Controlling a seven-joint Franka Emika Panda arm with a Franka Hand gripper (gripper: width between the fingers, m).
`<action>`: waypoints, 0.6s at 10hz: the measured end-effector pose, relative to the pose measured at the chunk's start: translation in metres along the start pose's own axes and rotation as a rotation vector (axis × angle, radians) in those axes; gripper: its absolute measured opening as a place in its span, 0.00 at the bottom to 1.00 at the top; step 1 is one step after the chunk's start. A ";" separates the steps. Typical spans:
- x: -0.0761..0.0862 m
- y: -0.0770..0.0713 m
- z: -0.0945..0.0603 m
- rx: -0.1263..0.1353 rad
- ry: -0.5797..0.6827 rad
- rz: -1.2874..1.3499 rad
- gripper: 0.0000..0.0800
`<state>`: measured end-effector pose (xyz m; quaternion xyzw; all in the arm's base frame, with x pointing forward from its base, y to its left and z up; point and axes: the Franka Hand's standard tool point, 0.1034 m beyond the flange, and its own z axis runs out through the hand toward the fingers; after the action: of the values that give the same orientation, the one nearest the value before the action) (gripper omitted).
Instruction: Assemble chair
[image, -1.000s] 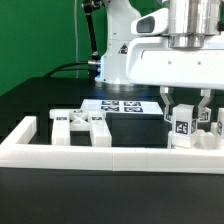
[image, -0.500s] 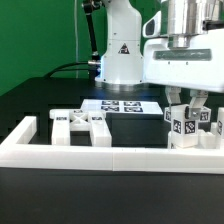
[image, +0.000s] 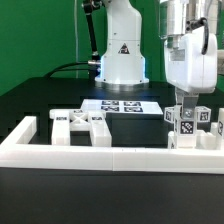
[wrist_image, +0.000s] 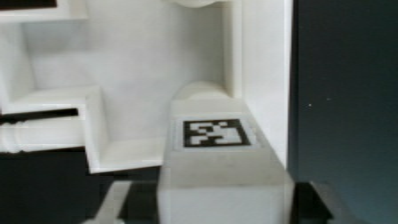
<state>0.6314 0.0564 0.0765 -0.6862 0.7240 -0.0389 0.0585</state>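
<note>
The chair is in loose white blocky parts with square tags. One group (image: 193, 124) stands at the exterior view's right, just behind the white border frame (image: 110, 152). My gripper (image: 187, 106) comes straight down onto it. In the wrist view my gripper (wrist_image: 222, 205) is shut on a white tagged piece (wrist_image: 217, 150), with a dark finger (wrist_image: 121, 200) on either side. That piece stands against a larger white part (wrist_image: 107, 70). Another flat tagged chair part (image: 80, 122) lies at the exterior view's left.
The marker board (image: 122, 104) lies flat behind the parts, in front of the robot's base (image: 120, 60). The border frame runs along the front and turns back at the left corner (image: 25, 130). Black tabletop lies between the two groups of parts.
My hand has turned about its vertical axis over the right-hand parts, from broad side to narrow side facing the exterior view. It stays in the same place, still shut.
</note>
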 end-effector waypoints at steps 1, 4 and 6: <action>0.000 0.000 0.000 0.000 0.000 -0.013 0.47; 0.002 0.000 0.000 -0.001 0.003 -0.220 0.78; -0.004 0.001 0.001 -0.003 0.006 -0.485 0.81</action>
<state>0.6307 0.0608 0.0754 -0.8398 0.5385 -0.0529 0.0444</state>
